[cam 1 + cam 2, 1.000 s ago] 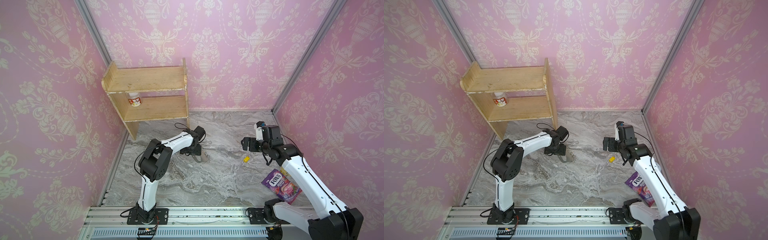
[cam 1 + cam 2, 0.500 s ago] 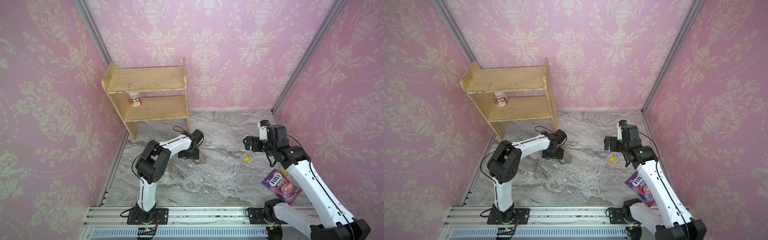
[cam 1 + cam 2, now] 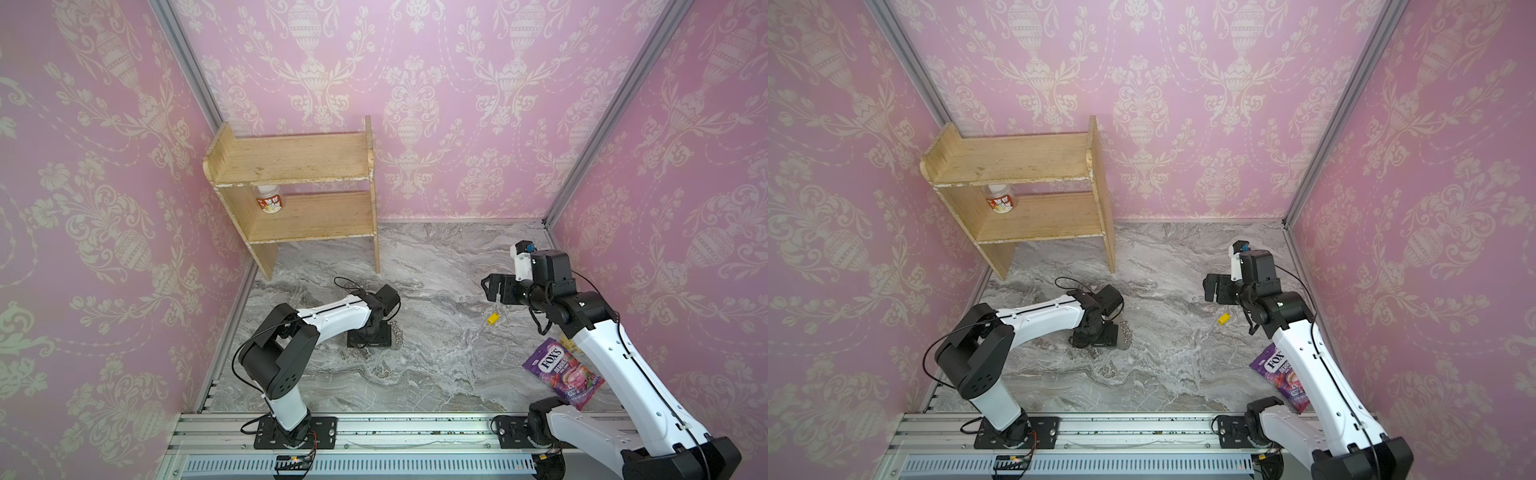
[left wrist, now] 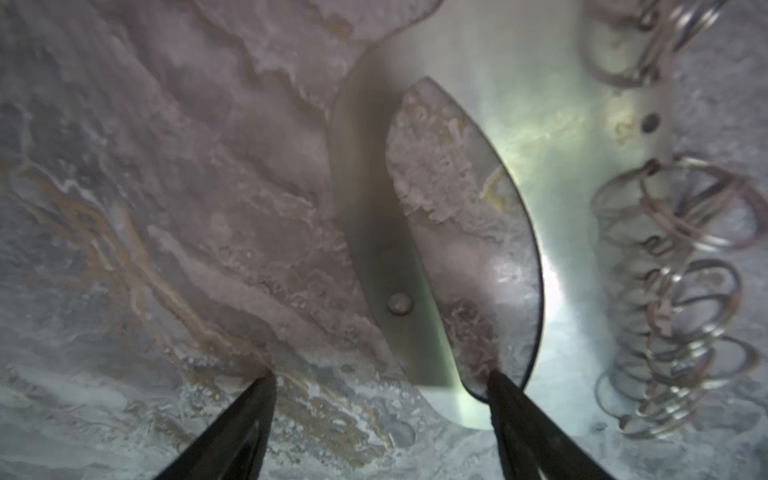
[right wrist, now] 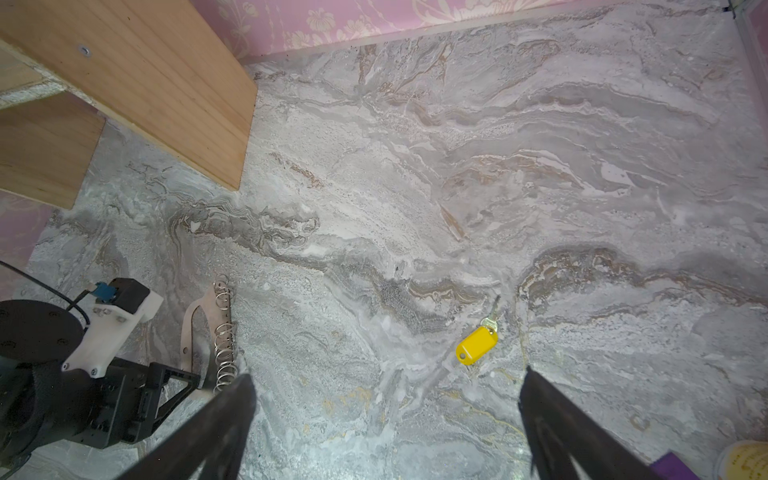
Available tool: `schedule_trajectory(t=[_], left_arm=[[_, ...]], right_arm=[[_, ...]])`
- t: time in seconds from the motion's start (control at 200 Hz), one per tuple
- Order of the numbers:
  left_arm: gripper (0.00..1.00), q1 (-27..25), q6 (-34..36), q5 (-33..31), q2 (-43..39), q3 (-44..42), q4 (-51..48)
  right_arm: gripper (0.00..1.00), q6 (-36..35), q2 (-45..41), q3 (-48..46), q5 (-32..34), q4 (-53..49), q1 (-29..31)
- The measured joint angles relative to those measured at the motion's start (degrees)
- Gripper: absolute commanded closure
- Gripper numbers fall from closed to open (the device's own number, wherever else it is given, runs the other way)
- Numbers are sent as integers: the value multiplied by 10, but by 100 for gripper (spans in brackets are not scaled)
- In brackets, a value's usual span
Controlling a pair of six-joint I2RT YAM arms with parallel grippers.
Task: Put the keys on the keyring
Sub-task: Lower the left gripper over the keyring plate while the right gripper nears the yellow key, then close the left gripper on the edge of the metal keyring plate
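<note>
The white left arm (image 3: pixel 332 316) is stretching low across the grey marble counter (image 3: pixel 436 374). The left jaws are standing apart astride one rim of the flat grey metal keyring (image 4: pixel 365 232), one tip inside its cutout. Bare counter is lying open around it. The right jaws are hovering wide apart, the small yellow plastic key tag (image 5: pixel 477 345) lying ahead between them, well apart from the keyring.

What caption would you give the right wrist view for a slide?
Right gripper, fingers apart, faces the yellow key tag on the marble table; the grey keyring lies beside the left gripper.
</note>
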Motion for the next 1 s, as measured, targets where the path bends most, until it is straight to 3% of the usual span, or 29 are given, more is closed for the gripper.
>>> schedule_trajectory(t=[0.2,0.325,0.46,0.625,0.996], left_arm=[[20,-9,0,-24,-10,9,-58],[24,-11,9,-40,-58,20,-66],[27,-39,28,-32,-159,3,-6],[35,-73,59,34,-262,-114,111],[54,-73,173,102,-202,-192,221]], right_arm=[[0,14,1,-36,-9,20,24],[0,25,2,-65,-21,38,49],[0,38,8,-96,-47,68,75],[0,45,28,-125,-82,94,99],[0,25,45,-139,-105,124,102]])
